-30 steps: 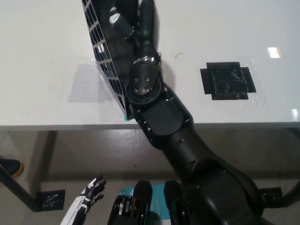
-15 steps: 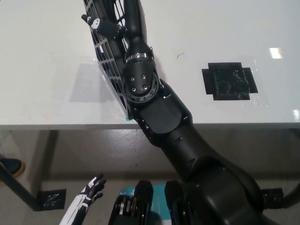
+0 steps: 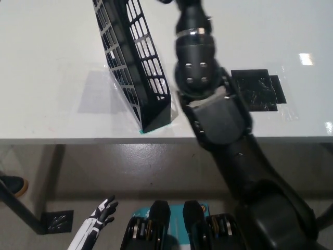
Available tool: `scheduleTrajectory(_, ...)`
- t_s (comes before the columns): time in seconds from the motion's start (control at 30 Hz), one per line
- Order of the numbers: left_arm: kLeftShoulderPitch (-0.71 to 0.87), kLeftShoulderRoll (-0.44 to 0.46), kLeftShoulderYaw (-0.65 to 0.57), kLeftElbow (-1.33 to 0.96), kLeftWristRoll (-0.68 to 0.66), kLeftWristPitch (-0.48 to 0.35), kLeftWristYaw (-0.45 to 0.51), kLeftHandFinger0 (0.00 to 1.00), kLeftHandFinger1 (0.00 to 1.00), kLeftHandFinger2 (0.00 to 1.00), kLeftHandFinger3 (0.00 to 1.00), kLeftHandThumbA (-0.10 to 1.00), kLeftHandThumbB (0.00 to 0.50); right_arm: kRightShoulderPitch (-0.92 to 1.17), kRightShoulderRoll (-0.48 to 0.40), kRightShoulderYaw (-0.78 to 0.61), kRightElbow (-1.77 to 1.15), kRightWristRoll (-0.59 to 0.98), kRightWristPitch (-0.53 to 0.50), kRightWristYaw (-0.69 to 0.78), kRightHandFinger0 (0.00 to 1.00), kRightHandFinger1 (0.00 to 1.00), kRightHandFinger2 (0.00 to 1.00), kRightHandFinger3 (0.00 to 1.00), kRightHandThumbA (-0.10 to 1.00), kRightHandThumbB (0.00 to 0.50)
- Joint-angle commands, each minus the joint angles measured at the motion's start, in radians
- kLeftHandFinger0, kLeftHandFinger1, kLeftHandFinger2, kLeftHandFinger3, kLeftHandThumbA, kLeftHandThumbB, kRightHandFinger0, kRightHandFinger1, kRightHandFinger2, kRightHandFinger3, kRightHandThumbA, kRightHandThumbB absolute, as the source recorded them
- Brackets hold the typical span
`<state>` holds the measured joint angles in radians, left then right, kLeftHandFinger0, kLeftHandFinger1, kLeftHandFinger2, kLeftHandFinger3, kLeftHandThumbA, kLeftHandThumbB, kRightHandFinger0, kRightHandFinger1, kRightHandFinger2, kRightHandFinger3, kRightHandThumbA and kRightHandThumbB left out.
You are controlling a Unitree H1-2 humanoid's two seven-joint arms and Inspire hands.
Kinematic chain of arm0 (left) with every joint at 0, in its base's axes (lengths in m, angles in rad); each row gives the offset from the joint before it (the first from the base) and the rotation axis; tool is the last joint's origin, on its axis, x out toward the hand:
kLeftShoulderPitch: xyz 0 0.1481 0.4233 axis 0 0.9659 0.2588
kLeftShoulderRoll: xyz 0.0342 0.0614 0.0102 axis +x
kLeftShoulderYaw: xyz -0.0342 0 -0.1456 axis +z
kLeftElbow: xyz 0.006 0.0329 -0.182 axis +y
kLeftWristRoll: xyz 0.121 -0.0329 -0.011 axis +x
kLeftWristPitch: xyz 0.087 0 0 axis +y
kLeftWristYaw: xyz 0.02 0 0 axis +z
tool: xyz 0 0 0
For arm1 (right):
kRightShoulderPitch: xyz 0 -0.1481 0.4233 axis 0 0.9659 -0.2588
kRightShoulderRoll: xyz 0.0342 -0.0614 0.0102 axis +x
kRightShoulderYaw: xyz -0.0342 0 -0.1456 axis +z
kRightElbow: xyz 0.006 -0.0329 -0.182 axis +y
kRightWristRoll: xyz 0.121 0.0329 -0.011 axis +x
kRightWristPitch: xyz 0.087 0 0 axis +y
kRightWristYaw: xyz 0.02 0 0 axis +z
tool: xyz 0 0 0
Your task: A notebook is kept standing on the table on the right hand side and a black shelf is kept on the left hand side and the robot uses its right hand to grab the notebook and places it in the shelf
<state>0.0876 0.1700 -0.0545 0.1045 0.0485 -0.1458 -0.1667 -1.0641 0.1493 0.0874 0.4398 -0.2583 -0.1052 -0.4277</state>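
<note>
**Black arm reaches past the shelf, hand out of frame**

On the white table (image 3: pixel 52 62), a black plastic lattice shelf (image 3: pixel 132 62) stands near the front edge, its open grid walls leaning and its narrow solid end pointing toward the table edge. A patch of clear tape lies under and around its foot, and a small teal mark shows at the shelf's front corner.

Just to the right of the shelf, the robot's black right arm (image 3: pixel 208 104) rises from the bottom right and stretches across the table toward the top of the picture. Its round wrist joint sits beside the shelf's right wall, apart from it by a narrow strip of table. The right hand itself runs beyond the top edge, so whether it is holding anything cannot be told.

Farther right of the shelf, beyond the arm, a square of black tape (image 3: pixel 260 91) is stuck flat to the table, partly covered by the arm. The notebook cannot be made out anywhere; the shelf's visible slots show only white table through the grid.

Below the shelf and under the table edge, at the lower left, the white left hand (image 3: pixel 101 212) hangs over the floor with its fingers spread and nothing in it.
</note>
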Motion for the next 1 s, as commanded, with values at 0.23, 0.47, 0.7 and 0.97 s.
scheduleTrajectory(0.23,-0.01,0.016,0.011,-0.032,0.001,-0.009,0.006,1.0,1.0,1.0,1.0,1.0,0.477,0.393,-0.332,0.006,-1.29,0.062,0.301,0.353,1.0,1.0,1.0,1.0,1.0,0.499)
scheduleTrajectory(0.47,-0.004,0.012,0.007,-0.014,-0.007,-0.033,0.001,1.0,1.0,1.0,1.0,1.0,0.474,0.868,-0.329,0.081,-1.39,0.049,0.063,0.299,1.0,1.0,1.0,1.0,1.0,0.463)
scheduleTrajectory(0.7,-0.001,0.004,0.01,-0.015,-0.016,-0.026,0.003,1.0,1.0,1.0,1.0,1.0,0.49,1.255,-0.362,0.166,-1.213,0.069,-0.131,0.247,1.0,1.0,1.0,1.0,1.0,0.396)
scheduleTrajectory(0.97,0.011,-0.004,0.02,-0.031,-0.03,-0.017,0.005,1.0,1.0,1.0,1.0,1.0,0.488,1.358,-0.369,0.168,-0.873,0.1,-0.237,0.228,1.0,1.0,1.0,1.0,1.0,0.463)
